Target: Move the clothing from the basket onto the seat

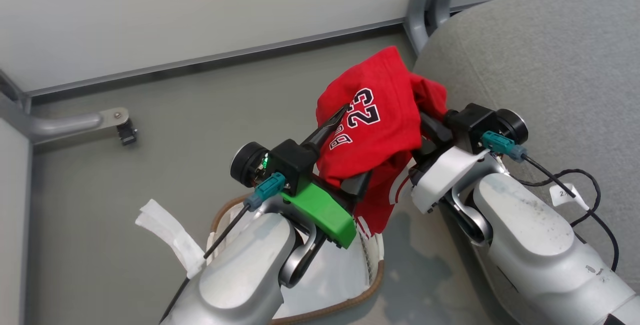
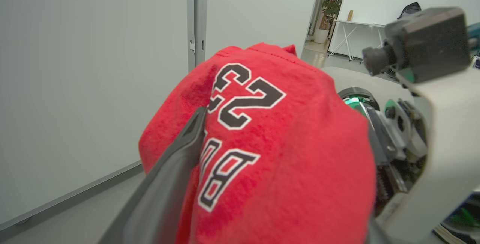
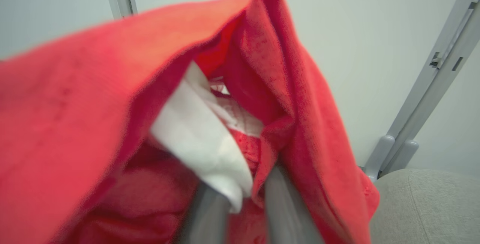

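Note:
The clothing (image 1: 372, 130), a red jersey with the number 23, hangs in the air draped over both grippers, just left of the grey seat (image 1: 550, 65). My left gripper (image 1: 350, 150) is open. One of its fingers (image 2: 176, 169) lies against the jersey's left side and the other is buried under the fabric. My right gripper (image 3: 247, 199) is shut on a fold of the clothing's red fabric and white trim (image 3: 202, 142). The basket (image 1: 350, 299), with its brown rim and white liner, sits on the floor below my left arm, mostly hidden.
A white strip on my left arm's cable sticks out to the basket's left. Grey partition panels close off the back, with a metal foot (image 1: 117, 124) at the left and a post (image 1: 425, 5) beside the seat. Bare grey floor (image 1: 190, 130) lies between.

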Tool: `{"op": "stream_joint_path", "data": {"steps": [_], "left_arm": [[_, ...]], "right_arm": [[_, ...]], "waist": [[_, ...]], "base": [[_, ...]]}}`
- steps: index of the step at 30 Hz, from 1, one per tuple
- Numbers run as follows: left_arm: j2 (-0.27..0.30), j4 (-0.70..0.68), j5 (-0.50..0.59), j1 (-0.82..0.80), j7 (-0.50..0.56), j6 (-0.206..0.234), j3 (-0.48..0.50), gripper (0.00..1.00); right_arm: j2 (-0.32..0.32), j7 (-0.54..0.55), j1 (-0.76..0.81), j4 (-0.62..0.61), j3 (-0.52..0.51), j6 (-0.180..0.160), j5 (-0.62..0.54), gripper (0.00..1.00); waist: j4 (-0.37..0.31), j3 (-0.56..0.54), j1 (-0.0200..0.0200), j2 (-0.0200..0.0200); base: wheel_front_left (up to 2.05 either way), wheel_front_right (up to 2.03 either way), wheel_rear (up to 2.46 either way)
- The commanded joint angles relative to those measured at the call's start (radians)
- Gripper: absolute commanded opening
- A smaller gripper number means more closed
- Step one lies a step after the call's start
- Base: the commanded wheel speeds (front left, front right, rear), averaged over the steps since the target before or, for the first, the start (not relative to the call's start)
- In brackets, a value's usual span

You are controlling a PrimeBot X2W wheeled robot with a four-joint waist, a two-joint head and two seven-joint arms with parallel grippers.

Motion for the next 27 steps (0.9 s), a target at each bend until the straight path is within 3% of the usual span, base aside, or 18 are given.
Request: {"op": "stream_joint_path", "data": {"steps": [1,20,27], "left_arm": [[0.003,0.008,0.007,-0.012,0.001,-0.002,0.001,1.00],[0.003,0.057,0.020,-0.004,0.001,-0.027,-0.004,1.00],[0.004,0.060,-0.013,-0.036,0.001,-0.038,-0.058,1.00]], "right_arm": [[0.002,-0.002,0.014,-0.009,-0.011,-0.001,-0.008,0.00],[0.018,-0.002,0.058,-0.042,-0.097,-0.001,-0.026,0.00],[-0.001,-0.002,0.083,-0.057,-0.167,-0.001,-0.047,0.00]], "waist": [[-0.077,0.015,0.0000,0.0000],[-0.409,0.021,0.0000,0.0000],[-0.423,0.039,0.0000,0.0000]], "base": [[0.00,0.00,0.00],[0.00,0.00,0.00],[0.00,0.00,0.00]]}}
